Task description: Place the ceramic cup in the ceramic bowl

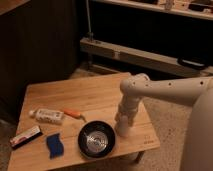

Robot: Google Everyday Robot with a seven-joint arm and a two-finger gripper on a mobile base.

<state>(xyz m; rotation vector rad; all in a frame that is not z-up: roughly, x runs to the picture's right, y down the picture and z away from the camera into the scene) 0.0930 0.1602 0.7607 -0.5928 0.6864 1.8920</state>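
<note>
Right of the round shallow black ceramic bowl (96, 140) somewhere, where's the small white-grey handleless ceramic cup (122, 131) sitting? Only got the one camera view to go on. (rusty_bolt)

Down at the tip of the white robot arm (165, 90), mate. The cup shows as a pale stub just beside the bowl's right rim, low over the light wooden table (85, 92) and near its right edge. It's outside the bowl. Can't tell if it's touching the wood. The pincer (123, 122) is right on top of it, hanging straight down from the arm's bent elbow. The two blur into one white shape, so I can't tell whether the pincer, which is closed, is gripping the cup. (kev_m)

What's the bowl look like inside? (rusty_bolt)

Glossy grey, catching the light. It sits near the table's front edge, roughly mid-width. Just left of it there's a blue rectangular sponge (53, 145), and further left a flat dark box with a pale stripe (25, 136) near the left corner. Behind those lies a white tube with a label (49, 116) on its side, with a small orange thing (75, 114) just beside its right end. All of that is well apart from the pincer. (kev_m)
</note>
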